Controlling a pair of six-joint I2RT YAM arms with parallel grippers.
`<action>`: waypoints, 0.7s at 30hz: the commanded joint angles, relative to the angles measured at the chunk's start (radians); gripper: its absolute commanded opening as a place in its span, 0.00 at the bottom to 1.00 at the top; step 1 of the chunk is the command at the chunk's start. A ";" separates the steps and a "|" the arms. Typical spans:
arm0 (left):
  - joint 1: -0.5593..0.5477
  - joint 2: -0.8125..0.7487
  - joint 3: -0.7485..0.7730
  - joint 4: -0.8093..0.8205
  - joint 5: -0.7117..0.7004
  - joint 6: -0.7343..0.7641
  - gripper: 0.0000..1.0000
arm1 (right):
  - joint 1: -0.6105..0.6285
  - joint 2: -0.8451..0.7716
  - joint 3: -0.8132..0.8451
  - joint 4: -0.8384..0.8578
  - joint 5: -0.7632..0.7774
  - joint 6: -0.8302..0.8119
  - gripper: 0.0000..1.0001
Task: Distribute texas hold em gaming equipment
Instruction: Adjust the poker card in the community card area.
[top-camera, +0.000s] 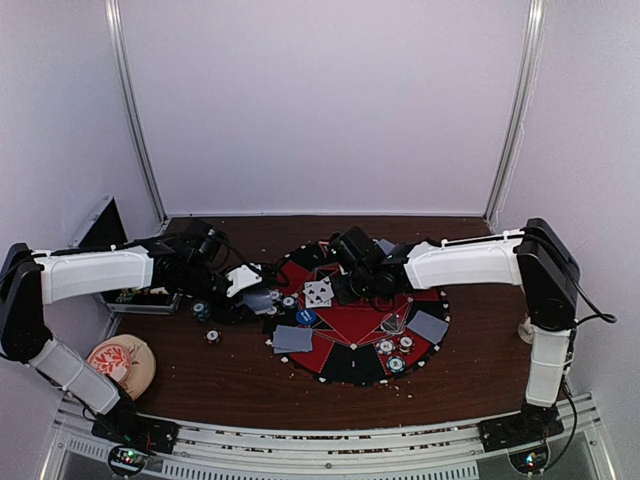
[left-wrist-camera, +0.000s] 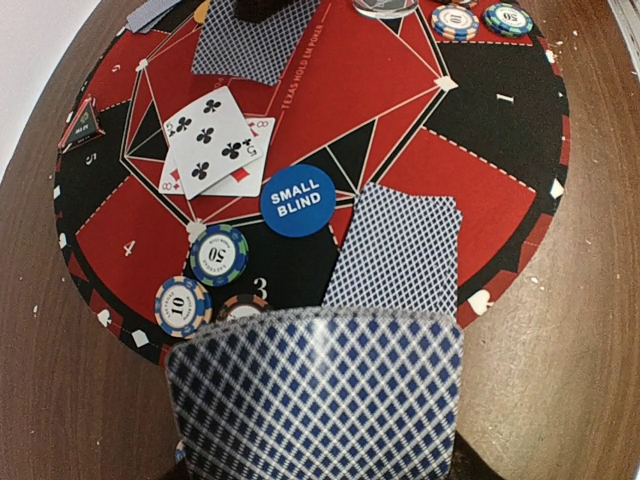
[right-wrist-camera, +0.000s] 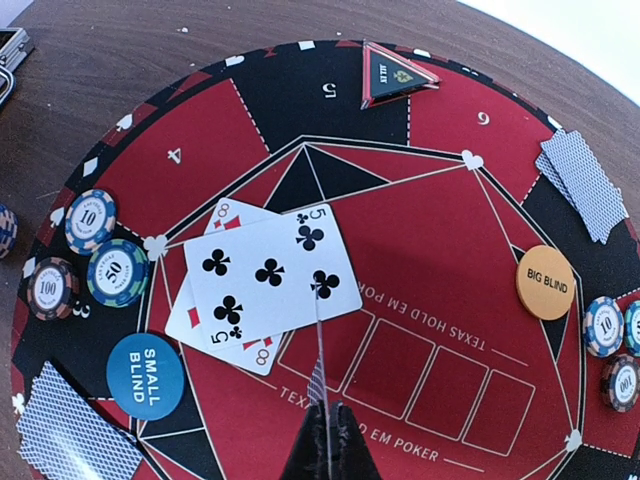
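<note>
meanwhile the left gripper (top-camera: 232, 285) pinches a patterned card (left-wrist-camera: 315, 400) near the "small blind" disc (left-wrist-camera: 296, 201), while the right gripper (right-wrist-camera: 326, 418) clamps an edge-on card (right-wrist-camera: 318, 385) over the five of clubs (right-wrist-camera: 270, 272) on the "texas hold em poker" mat (right-wrist-camera: 400, 220).

Both arms (top-camera: 460, 262) show white shells, black joints and black cabled housings behind the left gripper (top-camera: 236, 284) and right gripper (right-wrist-camera: 326, 435).
</note>
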 joint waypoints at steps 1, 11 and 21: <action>0.000 -0.031 0.013 0.036 0.011 -0.007 0.54 | 0.005 0.011 0.056 0.011 0.031 0.003 0.00; -0.001 -0.031 0.011 0.036 0.011 -0.009 0.54 | 0.005 0.157 0.235 0.082 0.069 -0.038 0.00; 0.000 -0.045 -0.002 0.043 0.006 -0.009 0.54 | 0.012 0.346 0.428 0.086 0.051 0.029 0.00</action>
